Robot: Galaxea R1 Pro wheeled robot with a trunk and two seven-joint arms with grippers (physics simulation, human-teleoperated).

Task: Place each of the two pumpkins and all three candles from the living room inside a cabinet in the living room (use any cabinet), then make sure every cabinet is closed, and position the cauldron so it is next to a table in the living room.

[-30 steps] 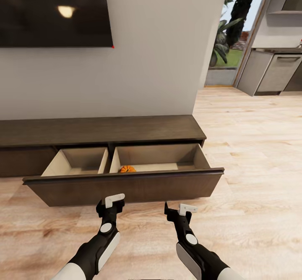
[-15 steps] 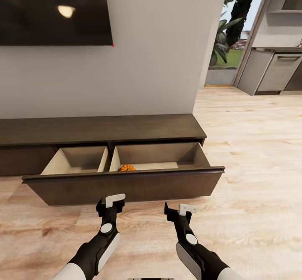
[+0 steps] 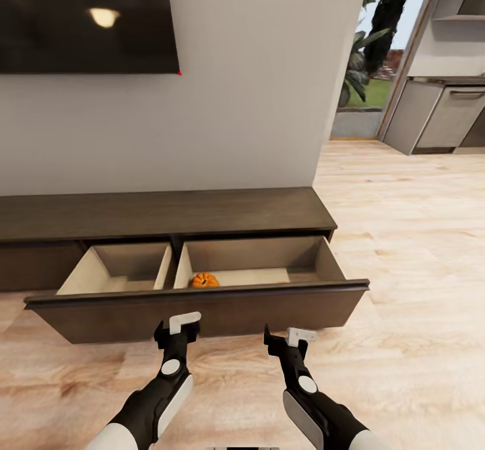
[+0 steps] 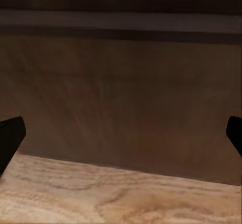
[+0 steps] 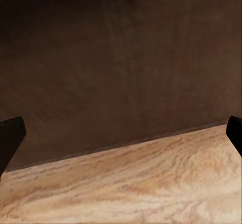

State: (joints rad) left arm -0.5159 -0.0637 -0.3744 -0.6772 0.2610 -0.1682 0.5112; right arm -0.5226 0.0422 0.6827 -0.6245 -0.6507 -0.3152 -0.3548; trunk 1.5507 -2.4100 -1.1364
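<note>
The long dark-brown cabinet [image 3: 162, 211] stands against the wall, its wide drawer [image 3: 202, 312] pulled out toward me. One orange pumpkin [image 3: 204, 280] lies in the drawer's right compartment, near the divider; the left compartment shows only its beige floor. My left gripper [image 3: 176, 332] and right gripper [image 3: 284, 340] hover low over the floor just in front of the drawer front. Both are open and hold nothing. In the wrist views the left fingertips [image 4: 10, 138] and right fingertips [image 5: 10, 136] sit far apart, facing the brown drawer front. Candles and cauldron are out of view.
A dark TV [image 3: 87, 19] hangs on the wall above the cabinet. Light wooden floor [image 3: 411, 268] stretches to the right, past the wall's corner, toward grey kitchen units [image 3: 438, 116] and a glass door with plants outside.
The whole view has shifted a little; the cabinet and drawer look slightly closer and lower. Both arms keep the same pose and the pumpkin has not moved in the drawer.
</note>
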